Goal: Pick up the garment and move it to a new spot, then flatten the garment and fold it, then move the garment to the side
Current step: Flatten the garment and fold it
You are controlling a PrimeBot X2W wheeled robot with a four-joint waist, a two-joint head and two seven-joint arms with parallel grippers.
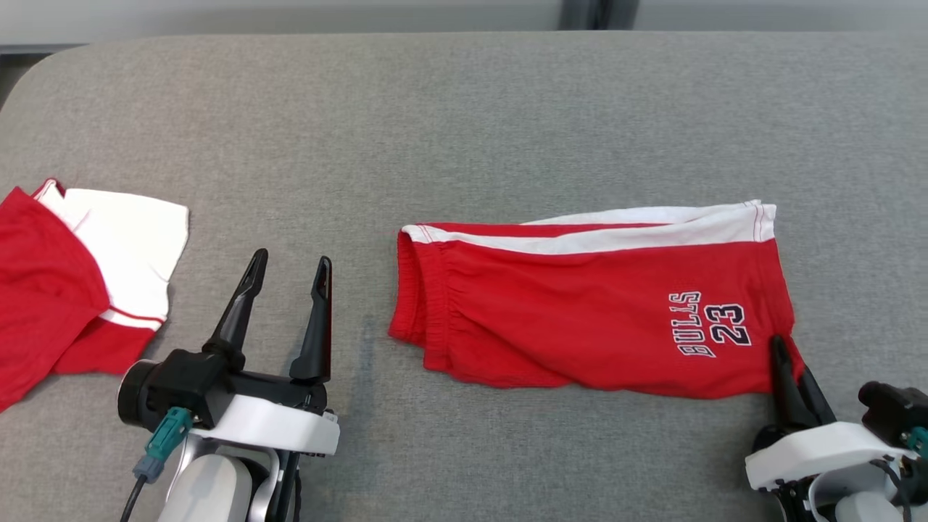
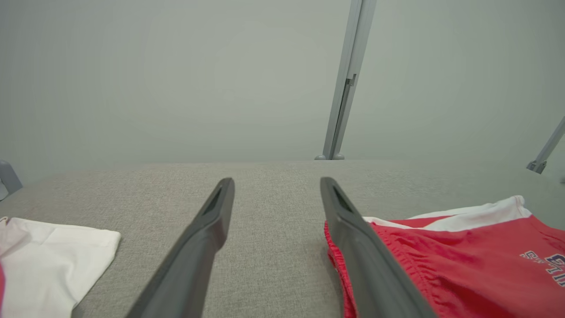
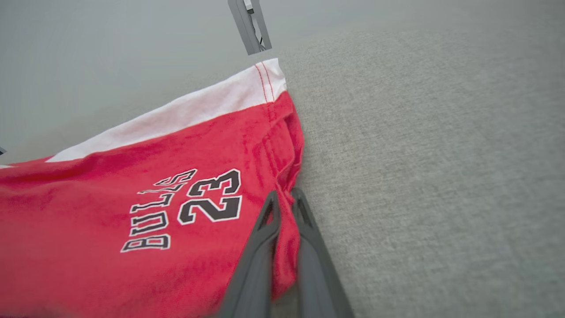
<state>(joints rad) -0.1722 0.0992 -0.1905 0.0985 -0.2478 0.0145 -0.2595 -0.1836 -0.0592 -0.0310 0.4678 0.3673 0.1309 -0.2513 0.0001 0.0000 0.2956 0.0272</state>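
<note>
Shorts [image 1: 580, 312], red with a white band and a BULLS 23 print, lie flat right of centre on the grey bench [image 1: 464, 109]. Right end effector [image 1: 786, 359] is pinched tight on their near right hem corner, cloth between the fingers! Left end effector [image 1: 291, 261] hangs wide open and empty, between the shorts and another red-and-white garment [image 1: 80, 283] at far left.

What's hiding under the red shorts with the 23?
The red shorts lie folded on the grey table, with a white layer peeking out behind. Anything beneath is covered. The right gripper pinches one corner in its jaws.
</note>
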